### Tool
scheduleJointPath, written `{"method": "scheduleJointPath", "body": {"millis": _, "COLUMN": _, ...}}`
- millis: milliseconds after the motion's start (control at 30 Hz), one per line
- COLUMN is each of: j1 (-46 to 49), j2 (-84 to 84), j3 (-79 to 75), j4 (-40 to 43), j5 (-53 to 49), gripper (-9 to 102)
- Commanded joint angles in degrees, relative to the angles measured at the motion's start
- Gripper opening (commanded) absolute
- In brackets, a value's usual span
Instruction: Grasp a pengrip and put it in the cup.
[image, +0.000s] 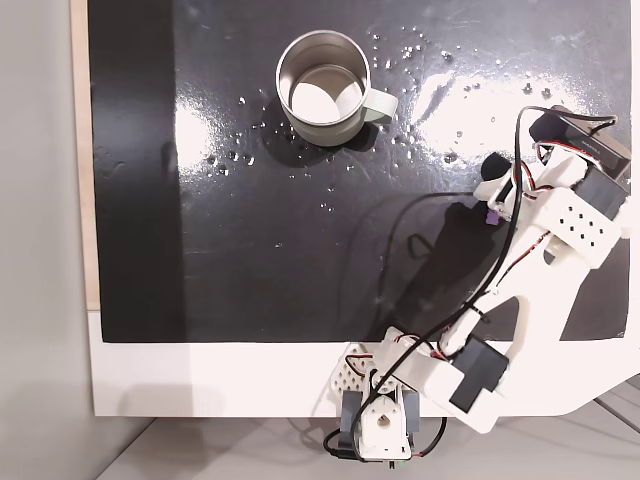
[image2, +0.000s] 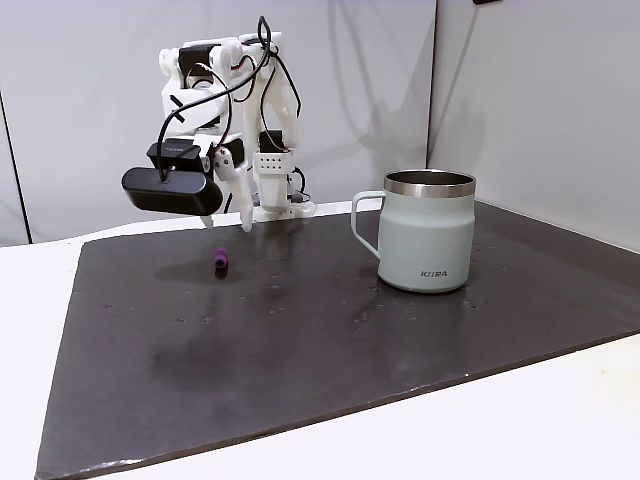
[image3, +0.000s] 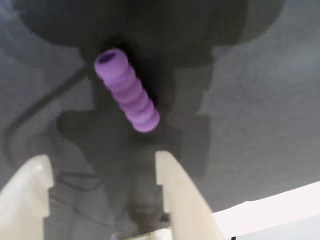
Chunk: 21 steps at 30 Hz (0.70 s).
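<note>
Pengrip (image3: 127, 90) lying free on the dark mat (image2: 300, 340), tilted across the wrist view, untouched and just ahead of the claw (image3: 102, 175). Claw fingers spread, empty, gap aimed slightly short of the tube. In a fixed view, claw (image2: 228, 215) poised above and a little behind the pengrip (image2: 221, 263). Cup (image2: 428, 232) upright on the same mat, well apart from the tube, mouth open, handle turned toward the arm's side in that view. Judged step: approach before the grasp. Judged next need: lower and advance until both fingers straddle the ribbed body, then close squarely across it; risk of rolling the tube on the glossy worktop (image: 250, 370) if one finger lands first
</note>
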<state>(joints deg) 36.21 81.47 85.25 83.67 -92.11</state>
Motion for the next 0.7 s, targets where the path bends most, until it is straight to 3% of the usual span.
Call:
{"method": "scheduleJointPath", "body": {"millis": 0, "j1": -0.53, "j2": -0.97, "j3": -0.35, "j4": -2.20, "j5": -0.44, "gripper": 21}}
{"method": "scheduleJointPath", "body": {"millis": 333, "j1": -0.62, "j2": -7.65, "j3": -0.70, "j4": -6.15, "j5": -0.44, "gripper": 18}}
{"method": "scheduleJointPath", "body": {"millis": 667, "j1": -0.35, "j2": -10.46, "j3": -0.70, "j4": -8.00, "j5": -0.44, "gripper": 5}}
